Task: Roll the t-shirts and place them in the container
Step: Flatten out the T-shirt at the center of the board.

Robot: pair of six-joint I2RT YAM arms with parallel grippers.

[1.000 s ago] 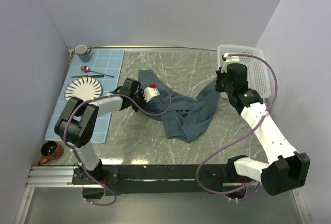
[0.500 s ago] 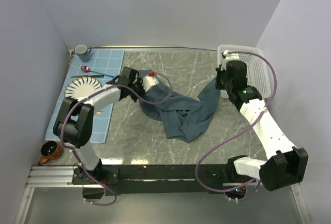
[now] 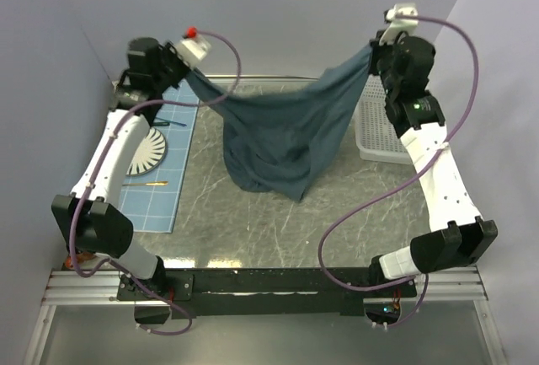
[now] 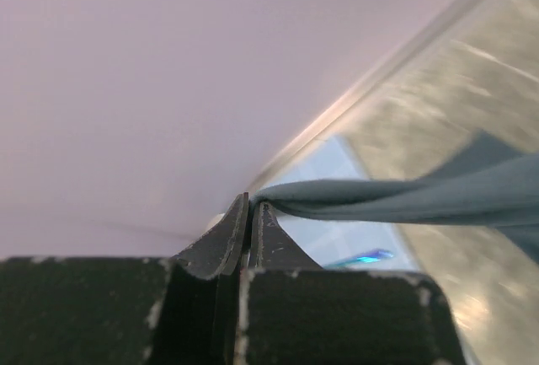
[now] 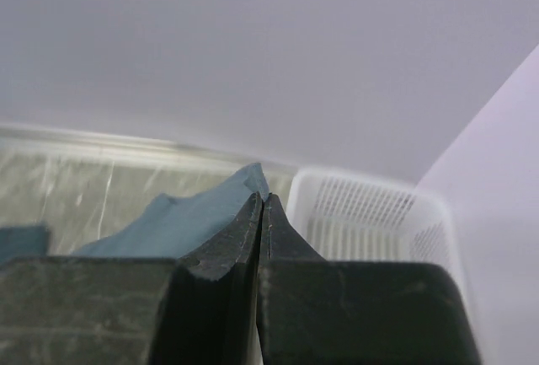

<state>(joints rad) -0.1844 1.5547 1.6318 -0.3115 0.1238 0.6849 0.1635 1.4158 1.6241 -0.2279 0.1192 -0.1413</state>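
The dark slate-blue t-shirt [image 3: 282, 133] hangs stretched in the air between both grippers, its lower folds drooping toward the table's middle. My left gripper [image 3: 187, 72] is raised high at the back left and shut on one edge of the t-shirt [image 4: 396, 201]. My right gripper [image 3: 371, 47] is raised high at the back right, shut on the other edge [image 5: 181, 223]. In both wrist views the jaws are pressed together with cloth pinched at their tips.
A white slatted basket [image 3: 389, 133] stands at the back right, under the right arm. A light blue checked placemat [image 3: 160, 188] lies at left with a striped plate [image 3: 147, 152] and cutlery. A brown mug [image 3: 77, 257] sits at the near left.
Both grippers have risen and moved apart, lifting the t-shirt off the table. It was crumpled on the marble; it now hangs spread between them.
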